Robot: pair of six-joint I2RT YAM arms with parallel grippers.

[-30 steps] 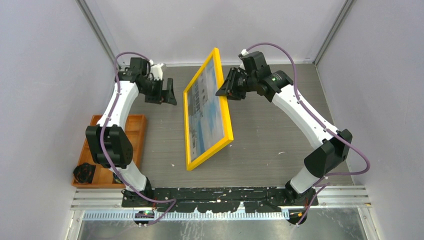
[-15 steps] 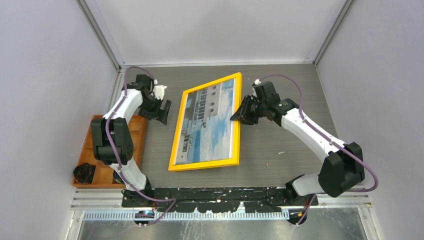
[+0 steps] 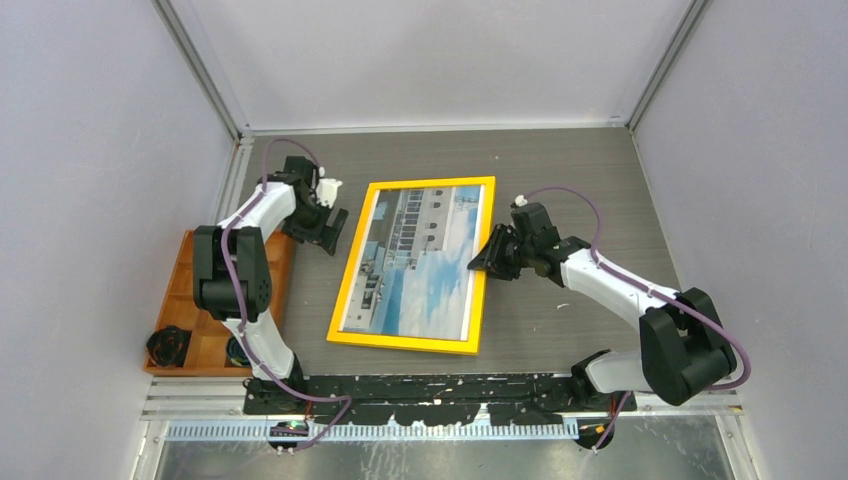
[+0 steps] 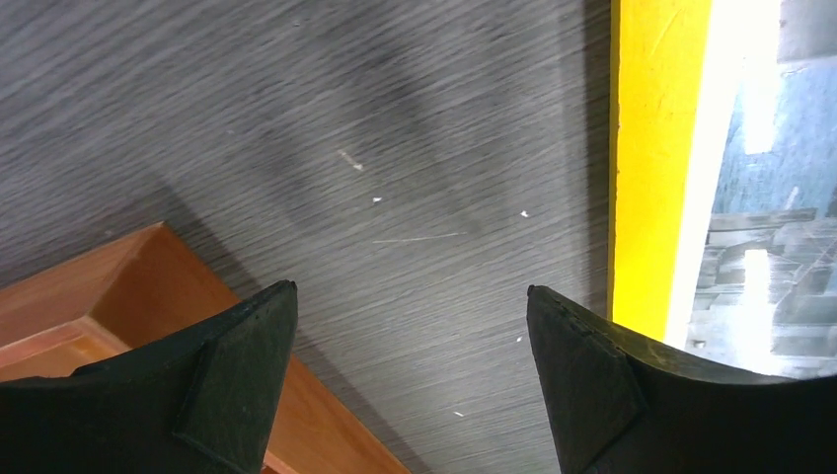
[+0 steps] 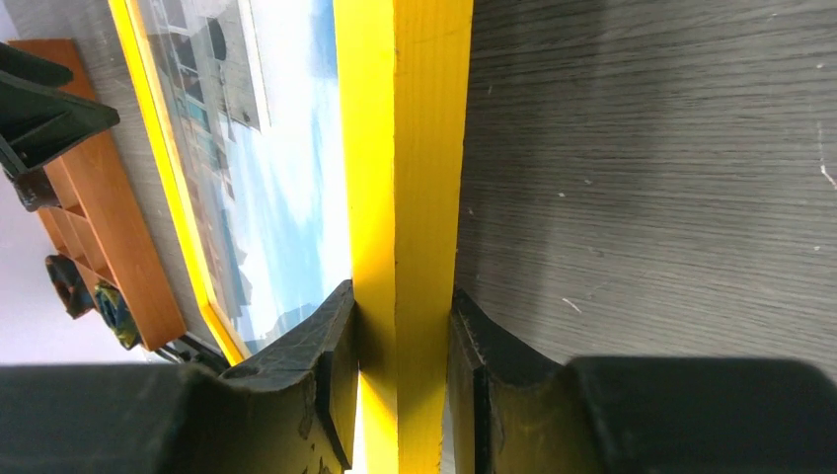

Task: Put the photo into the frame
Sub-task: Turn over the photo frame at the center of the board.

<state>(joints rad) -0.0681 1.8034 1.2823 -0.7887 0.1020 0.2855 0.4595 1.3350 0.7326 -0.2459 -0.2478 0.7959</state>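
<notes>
The frame (image 3: 346, 298) lies front up on the grey worktop (image 3: 570, 180), about midway between the two arms, its bright yellow border turned a little askew to the worktop's edges. The photo (image 3: 420, 260) sits inside it behind the pane, showing a white building against blue cloudy sky, with a white margin between it and the border along its long sides. The right hand (image 3: 489, 256) is at the frame's right long side, roughly halfway along it; in the right wrist view its two black fingers (image 5: 331, 360) pinch the yellow bar from either side, one over the pane edge and one on the outer edge. Whether that side is raised slightly off the worktop cannot be told. The left hand (image 3: 330, 224) is just beside the frame's far left corner, apart from it, with its fingers spread wide and nothing between them; the left wrist view shows only bare worktop and part of the orange tray in the gap. An orange tray (image 3: 190, 290) lies at the worktop's left edge, near the left arm
</notes>
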